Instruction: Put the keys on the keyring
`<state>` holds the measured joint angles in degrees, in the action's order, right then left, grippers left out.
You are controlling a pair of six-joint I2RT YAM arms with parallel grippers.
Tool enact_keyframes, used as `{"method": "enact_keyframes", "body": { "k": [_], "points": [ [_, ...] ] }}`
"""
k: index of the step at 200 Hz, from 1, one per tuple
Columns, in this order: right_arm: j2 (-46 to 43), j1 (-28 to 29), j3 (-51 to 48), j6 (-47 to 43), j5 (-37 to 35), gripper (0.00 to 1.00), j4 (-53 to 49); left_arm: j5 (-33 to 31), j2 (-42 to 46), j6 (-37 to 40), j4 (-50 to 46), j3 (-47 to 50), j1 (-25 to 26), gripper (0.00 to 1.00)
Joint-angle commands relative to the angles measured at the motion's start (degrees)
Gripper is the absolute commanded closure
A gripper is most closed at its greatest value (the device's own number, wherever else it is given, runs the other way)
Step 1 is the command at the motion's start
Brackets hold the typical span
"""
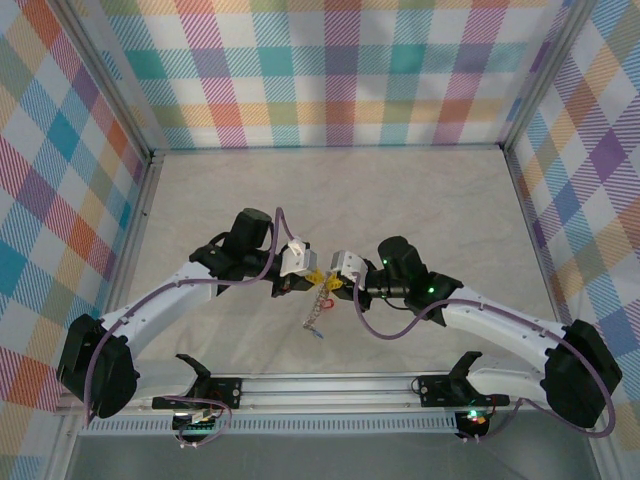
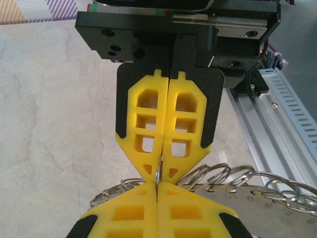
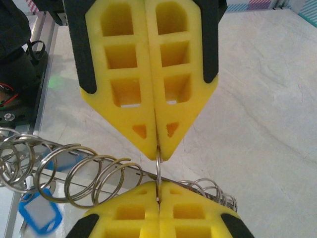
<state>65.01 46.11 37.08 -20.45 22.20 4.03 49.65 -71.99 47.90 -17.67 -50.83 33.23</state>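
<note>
My two grippers meet tip to tip above the middle of the table. A thin silvery keyring (image 3: 158,171) stands edge-on between them. My left gripper (image 2: 157,187) is shut on its left side and my right gripper (image 2: 162,169) on its right side. From the right wrist, my right gripper (image 3: 158,191) pinches the ring from below while the left gripper (image 3: 158,152) pinches it from above. In the top view the left gripper (image 1: 311,275) and right gripper (image 1: 336,284) hold the keyring (image 1: 323,281), and a thin chain (image 1: 317,312) dangles below. The keys are out of view.
A flat metal strip (image 3: 124,171) carrying several wire rings (image 3: 81,173) hangs beside the pinched ring, with a blue tag (image 3: 40,214) lower down. Plaid walls enclose the pale table (image 1: 430,200); a slotted rail (image 1: 330,385) runs along the near edge.
</note>
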Motion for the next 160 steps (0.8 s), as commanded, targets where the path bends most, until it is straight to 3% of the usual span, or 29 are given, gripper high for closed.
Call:
{"method": "enact_keyframes", "body": {
  "k": [1, 14, 38, 51, 64, 160],
  "points": [
    [-1.7, -0.1, -0.2, -1.3, 2.8, 0.99, 2.2, 2.7, -0.2, 0.8, 1.1, -0.1, 0.1, 1.0],
    [-2.1, -0.1, 0.3, -2.1, 3.3, 1.0, 1.1, 1.3, -0.3, -0.2, 0.8, -0.3, 0.1, 1.0],
    [-2.7, -0.1, 0.9, -3.4, 3.3, 1.0, -1.0, 1.2, -0.6, 0.6, -1.1, -1.1, 0.1, 0.91],
    [-2.9, 0.0, 1.2, -3.8, 3.2, 1.0, -1.8, 1.5, -1.4, 0.7, -1.9, -1.6, 0.1, 0.76],
    [-2.7, 0.0, 1.8, -4.3, 2.9, 1.0, -3.0, 2.2, -2.0, 1.1, -2.7, -2.2, 0.2, 0.68],
    [0.4, 0.0, 5.3, -4.8, 1.1, 1.0, -8.3, 2.3, -3.0, 1.1, -3.8, -3.4, 1.3, 0.68]
  ]
}}
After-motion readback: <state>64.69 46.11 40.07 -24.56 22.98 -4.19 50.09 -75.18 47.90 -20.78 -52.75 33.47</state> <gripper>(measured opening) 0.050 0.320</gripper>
